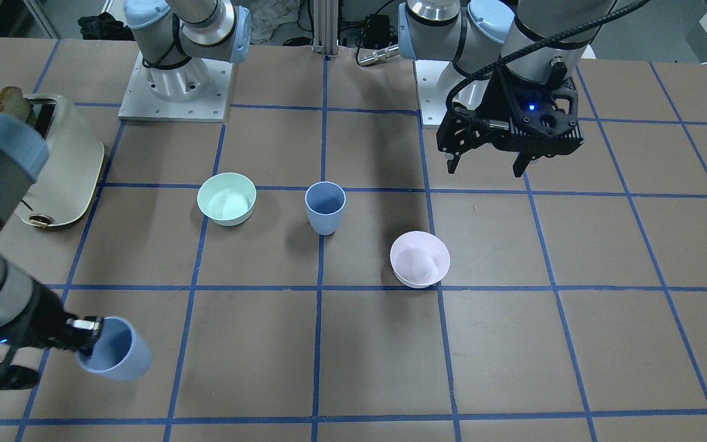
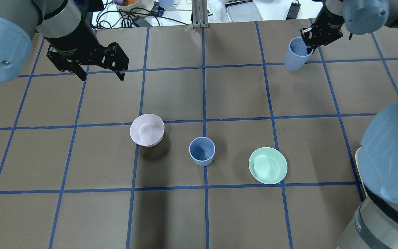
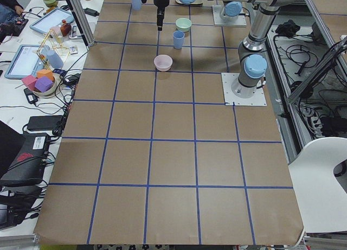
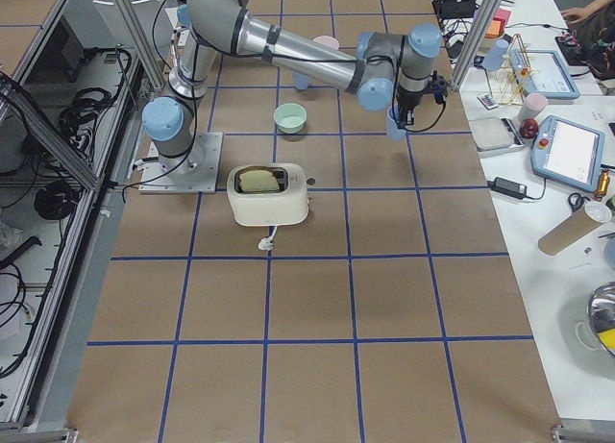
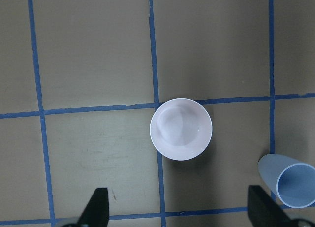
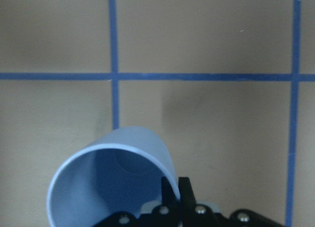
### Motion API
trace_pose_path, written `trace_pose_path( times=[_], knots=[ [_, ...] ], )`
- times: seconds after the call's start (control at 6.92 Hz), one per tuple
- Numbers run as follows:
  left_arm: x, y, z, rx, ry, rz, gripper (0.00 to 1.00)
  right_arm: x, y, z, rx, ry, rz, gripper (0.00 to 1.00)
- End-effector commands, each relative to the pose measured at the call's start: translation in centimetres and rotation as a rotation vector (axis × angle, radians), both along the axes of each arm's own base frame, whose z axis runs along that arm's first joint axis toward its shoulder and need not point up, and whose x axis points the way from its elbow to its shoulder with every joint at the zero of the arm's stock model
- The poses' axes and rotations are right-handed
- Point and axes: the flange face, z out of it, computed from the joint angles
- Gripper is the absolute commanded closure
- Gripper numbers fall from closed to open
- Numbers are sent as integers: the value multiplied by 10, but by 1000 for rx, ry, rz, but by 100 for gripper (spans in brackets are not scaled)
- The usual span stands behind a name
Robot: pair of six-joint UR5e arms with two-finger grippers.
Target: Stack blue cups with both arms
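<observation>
One blue cup (image 2: 202, 151) stands upright and alone at the table's middle; it also shows in the front view (image 1: 325, 207) and at the lower right of the left wrist view (image 5: 290, 180). My right gripper (image 2: 308, 47) is shut on the rim of the second blue cup (image 2: 294, 55), one finger inside it, and holds it tilted at the far right of the table; the cup also shows in the front view (image 1: 117, 351) and the right wrist view (image 6: 108, 182). My left gripper (image 2: 100, 73) is open and empty, high over the far left, beyond the pink bowl.
A pale pink bowl (image 2: 147, 130) sits left of the standing cup and a mint-green bowl (image 2: 267, 165) right of it. A cream toaster (image 1: 62, 166) with a slice of toast stands on my right side, near the right arm's base.
</observation>
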Motion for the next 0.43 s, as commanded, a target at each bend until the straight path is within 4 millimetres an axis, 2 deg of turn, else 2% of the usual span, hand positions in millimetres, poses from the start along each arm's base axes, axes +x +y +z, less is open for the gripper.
trace_pose_path(
  times=[0.0, 0.14, 0.29],
  knots=[
    [0, 0, 0, -1, 0, 0, 0, 125, 90, 31, 23, 1, -4, 95],
    [0, 0, 0, -1, 0, 0, 0, 164, 140, 43, 22, -4, -29, 95],
    [0, 0, 0, -1, 0, 0, 0, 195, 185, 43, 39, -6, -67, 95]
  ],
)
